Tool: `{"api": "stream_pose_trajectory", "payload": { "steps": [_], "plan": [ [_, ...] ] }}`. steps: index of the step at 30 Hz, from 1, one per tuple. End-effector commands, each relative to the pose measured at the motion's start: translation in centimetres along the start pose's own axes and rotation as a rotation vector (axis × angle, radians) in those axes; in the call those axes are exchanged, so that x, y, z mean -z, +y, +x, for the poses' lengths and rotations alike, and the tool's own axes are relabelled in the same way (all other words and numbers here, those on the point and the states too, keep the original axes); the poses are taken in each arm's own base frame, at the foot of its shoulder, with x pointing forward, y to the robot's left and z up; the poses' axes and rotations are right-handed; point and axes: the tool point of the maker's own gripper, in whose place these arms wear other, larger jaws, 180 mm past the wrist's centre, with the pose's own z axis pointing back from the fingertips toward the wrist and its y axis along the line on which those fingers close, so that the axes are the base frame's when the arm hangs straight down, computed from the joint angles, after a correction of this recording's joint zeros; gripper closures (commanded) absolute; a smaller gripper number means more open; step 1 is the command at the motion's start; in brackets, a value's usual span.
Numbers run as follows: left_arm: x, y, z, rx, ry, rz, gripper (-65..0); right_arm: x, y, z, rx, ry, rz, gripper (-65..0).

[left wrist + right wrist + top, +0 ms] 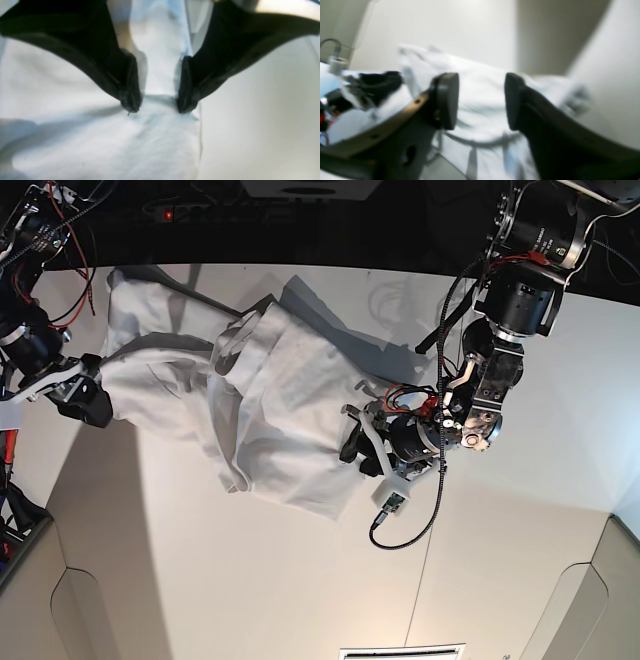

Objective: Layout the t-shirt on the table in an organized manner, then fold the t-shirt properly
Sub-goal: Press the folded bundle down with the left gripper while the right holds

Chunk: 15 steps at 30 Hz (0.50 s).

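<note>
Spreading, both tools (160,107) (481,102) open; left tool overlaps rumpled t-shirt's (300,400) edge.

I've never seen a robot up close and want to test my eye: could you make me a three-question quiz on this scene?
1. True or false: the t-shirt lies neatly folded.
2. Multiple choice: how do the right arm's jaws stand?
a) shut on the shirt
b) shut on nothing
c) open
3. Fill in: the table under the shirt is coloured ____.

Key: 1 false, it is rumpled and bunched; 2 c; 3 white.
</note>
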Motion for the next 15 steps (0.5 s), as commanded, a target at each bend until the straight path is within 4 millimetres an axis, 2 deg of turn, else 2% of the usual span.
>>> {"api": "stream_pose_trajectory", "payload": {
  "steps": [1, 3, 6, 11, 15],
  "plan": [
    [-0.1, 1.0, -0.8, 0.017, 0.054, 0.030, -29.6, -0.6, -0.9, 1.2, -0.017, -0.028, -0.012, -32.0],
    [-0.1, 1.0, -1.2, 0.013, 0.062, 0.029, -29.6, -0.9, -3.1, 0.6, 0.032, -0.007, -0.048, -32.0],
    [0.0, 0.9, -1.1, 0.013, 0.061, 0.029, -29.6, -0.6, -5.1, -1.3, 0.156, 0.015, -0.035, -32.0],
    [0.0, 0.9, -1.1, 0.013, 0.061, 0.029, -29.6, 0.9, -6.0, -6.0, 0.395, 0.073, 0.040, -34.6],
    [0.0, 0.9, -1.2, 0.013, 0.061, 0.029, -29.6, 1.3, -6.3, -8.2, 0.477, 0.108, 0.049, -34.6]
  ]
}}
